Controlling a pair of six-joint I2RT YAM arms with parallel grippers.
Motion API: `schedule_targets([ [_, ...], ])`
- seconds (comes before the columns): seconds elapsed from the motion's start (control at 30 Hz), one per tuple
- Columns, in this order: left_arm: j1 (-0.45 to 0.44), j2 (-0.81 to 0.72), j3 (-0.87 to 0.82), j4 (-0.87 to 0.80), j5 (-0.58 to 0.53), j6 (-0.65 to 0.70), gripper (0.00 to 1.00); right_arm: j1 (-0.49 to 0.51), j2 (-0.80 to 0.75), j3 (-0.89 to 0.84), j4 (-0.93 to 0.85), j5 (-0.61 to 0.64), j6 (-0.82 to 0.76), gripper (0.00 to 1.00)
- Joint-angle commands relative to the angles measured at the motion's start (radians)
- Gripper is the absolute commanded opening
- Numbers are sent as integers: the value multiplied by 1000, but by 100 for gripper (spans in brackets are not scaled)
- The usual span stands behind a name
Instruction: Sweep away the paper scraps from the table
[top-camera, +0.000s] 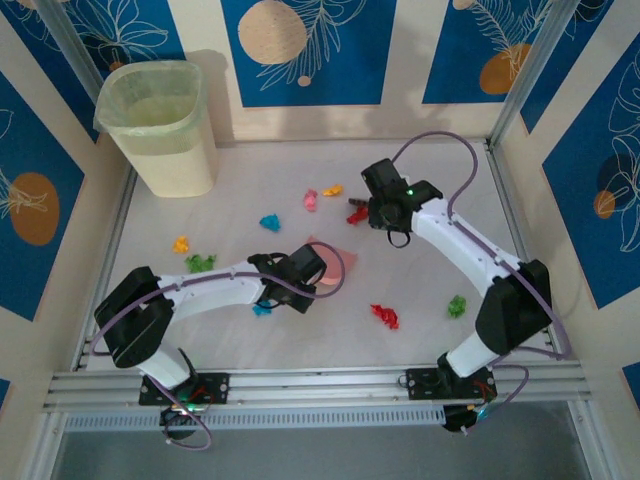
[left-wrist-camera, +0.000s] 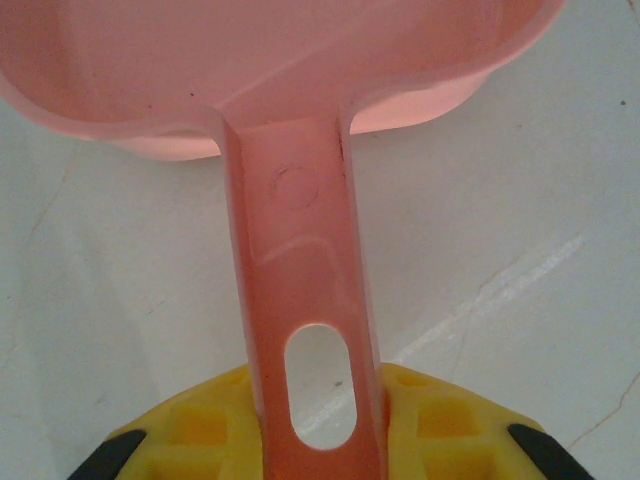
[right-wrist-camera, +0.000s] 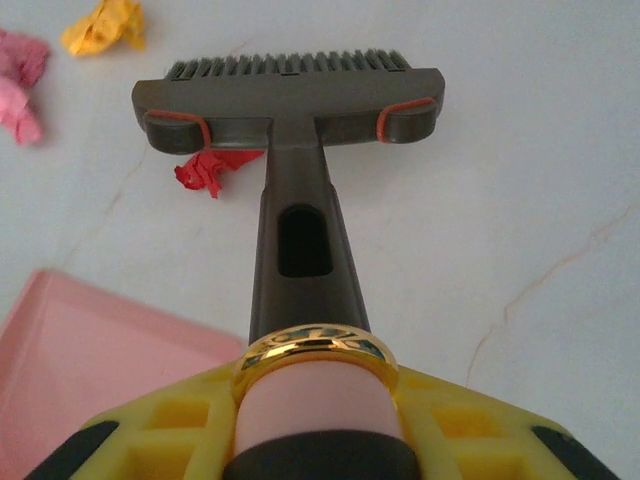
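Closest in, the right pincer (right-wrist-camera: 318, 440) is clamping the brush (right-wrist-camera: 290, 95) by its handle, while the left pincer (left-wrist-camera: 320, 445) is gripping the dustpan (left-wrist-camera: 290, 60) handle. A red scrap (right-wrist-camera: 212, 168) is lying on the table (right-wrist-camera: 520, 180), touching the near side of the brush head. It is sitting between bristles and dustpan, so the right arm looks better placed to pull it panward.
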Motion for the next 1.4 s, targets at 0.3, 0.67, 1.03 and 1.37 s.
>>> schedule_targets([
  [0.3,-13,-13,-18,78,54,74,0,87,-325,-179,32,-71,129,0],
  [0.67,-14,3,-11,58,0,96,0,-85,-237,-83,-60,-46,169,0],
  [1.03,-15,-37,-26,52,-87,86,0,-44,-43,75,-182,-16,43,0],
  [1.37,-14,-14,-26,63,-116,90,0,63,-61,10,-269,13,94,0],
])
